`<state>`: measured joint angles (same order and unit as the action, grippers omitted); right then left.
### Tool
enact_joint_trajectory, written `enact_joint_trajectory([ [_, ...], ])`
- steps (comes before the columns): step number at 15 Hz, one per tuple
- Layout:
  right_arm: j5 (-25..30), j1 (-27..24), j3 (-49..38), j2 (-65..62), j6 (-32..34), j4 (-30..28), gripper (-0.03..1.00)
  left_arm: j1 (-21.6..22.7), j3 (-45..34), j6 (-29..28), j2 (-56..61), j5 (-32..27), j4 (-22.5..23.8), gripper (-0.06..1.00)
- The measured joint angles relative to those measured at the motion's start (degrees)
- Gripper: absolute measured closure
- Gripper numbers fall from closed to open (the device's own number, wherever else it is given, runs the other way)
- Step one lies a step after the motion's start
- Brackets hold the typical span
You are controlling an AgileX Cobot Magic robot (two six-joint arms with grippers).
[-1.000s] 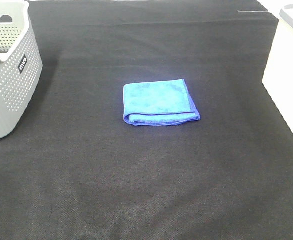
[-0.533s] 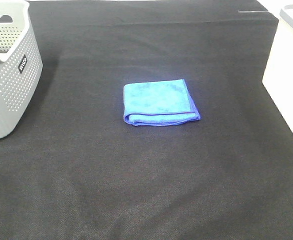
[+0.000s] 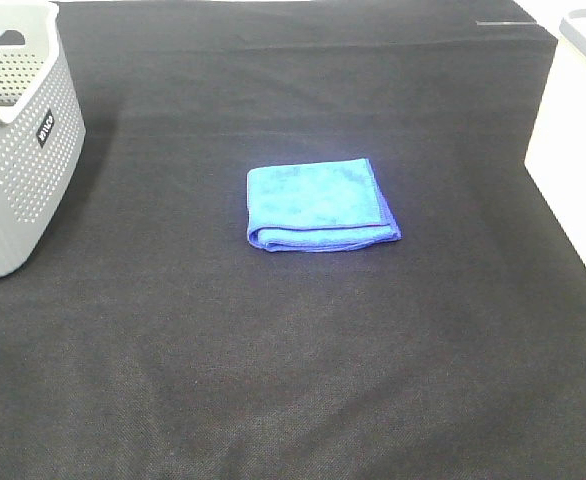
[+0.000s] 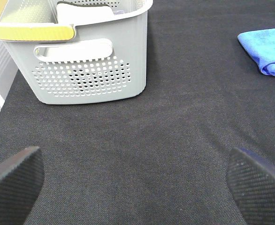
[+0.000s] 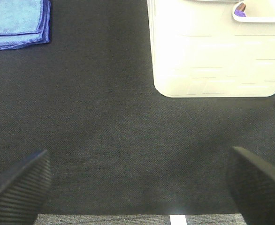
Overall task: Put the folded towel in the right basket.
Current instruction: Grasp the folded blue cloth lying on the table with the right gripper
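The folded blue towel [image 3: 319, 207] lies flat on the black table in the middle of the exterior high view. It also shows in the left wrist view [image 4: 268, 48] and in the right wrist view [image 5: 17, 23]. The right basket [image 3: 577, 140] is white and stands at the right edge; the right wrist view shows its wall [image 5: 212, 56]. My left gripper [image 4: 135, 187] is open and empty over bare cloth, well away from the towel. My right gripper [image 5: 137, 187] is open and empty, short of both towel and basket. Neither gripper shows in the exterior high view.
A grey perforated basket [image 3: 18, 140] stands at the table's left edge, also in the left wrist view [image 4: 81, 51], with a yellow-edged rim. The black cloth covers the table [image 3: 293, 380].
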<state>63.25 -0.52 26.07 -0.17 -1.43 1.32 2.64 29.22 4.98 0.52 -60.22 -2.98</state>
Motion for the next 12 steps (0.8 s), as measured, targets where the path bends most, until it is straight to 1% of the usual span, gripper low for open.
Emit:
enact_joint_trajectory([
  [12, 0.0, 0.0, 0.0, 0.0, 0.0, 0.0, 0.00, 0.0, 0.0, -0.1, 0.0, 0.0, 0.0, -0.05],
])
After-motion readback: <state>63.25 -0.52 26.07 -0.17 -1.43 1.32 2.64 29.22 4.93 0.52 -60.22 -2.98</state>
